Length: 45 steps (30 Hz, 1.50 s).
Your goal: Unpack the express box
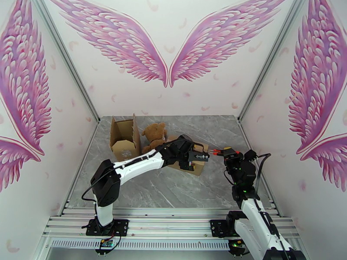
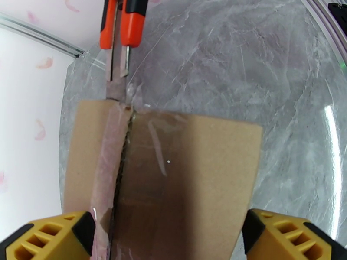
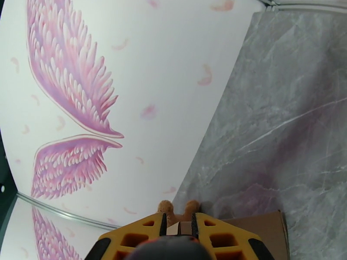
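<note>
The flat brown express box (image 1: pixel 196 165) lies mid-table, its taped seam (image 2: pixel 113 170) partly slit from the far end. My left gripper (image 1: pixel 197 156) sits low over the box, open, with its yellow fingers (image 2: pixel 47 237) spread wide across the box's width (image 2: pixel 195 178). My right gripper (image 1: pixel 224 152) is shut on an orange utility knife (image 1: pixel 215 153). The knife (image 2: pixel 123 27) points its blade (image 2: pixel 116 72) at the far end of the seam. In the right wrist view the knife's handle (image 3: pixel 169 248) shows between the fingers (image 3: pixel 130 237).
An opened cardboard box (image 1: pixel 124 138) stands upright at the back left. A brown teddy bear (image 1: pixel 154 134) sits beside it, just behind the express box, and its feet (image 3: pixel 178 208) show beyond the box's corner (image 3: pixel 260 230). Walls close in on both sides.
</note>
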Each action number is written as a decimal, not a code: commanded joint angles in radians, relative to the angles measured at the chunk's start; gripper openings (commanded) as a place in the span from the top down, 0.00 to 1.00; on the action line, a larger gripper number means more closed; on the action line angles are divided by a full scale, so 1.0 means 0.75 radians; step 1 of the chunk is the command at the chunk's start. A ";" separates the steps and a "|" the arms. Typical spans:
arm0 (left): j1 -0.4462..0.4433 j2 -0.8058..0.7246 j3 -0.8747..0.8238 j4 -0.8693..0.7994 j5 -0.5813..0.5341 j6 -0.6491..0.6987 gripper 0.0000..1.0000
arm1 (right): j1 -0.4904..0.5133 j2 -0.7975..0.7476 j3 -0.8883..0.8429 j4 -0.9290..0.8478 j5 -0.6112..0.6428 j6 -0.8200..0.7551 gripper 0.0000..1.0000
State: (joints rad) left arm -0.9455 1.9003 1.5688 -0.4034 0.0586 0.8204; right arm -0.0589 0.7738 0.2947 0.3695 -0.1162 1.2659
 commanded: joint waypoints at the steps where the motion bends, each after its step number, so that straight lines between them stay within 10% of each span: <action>1: 0.011 0.029 0.061 0.139 -0.074 -0.052 0.06 | 0.009 0.000 0.026 -0.136 -0.141 0.060 1.00; 45: 0.078 0.150 0.193 0.093 -0.048 -0.101 0.05 | 0.003 0.101 0.164 -0.251 -0.422 -0.014 1.00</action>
State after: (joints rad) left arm -0.8795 1.9823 1.6653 -0.3950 -0.0216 0.7540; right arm -0.0700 0.8459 0.3855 0.2264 -0.2893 1.2800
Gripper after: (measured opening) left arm 0.955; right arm 0.207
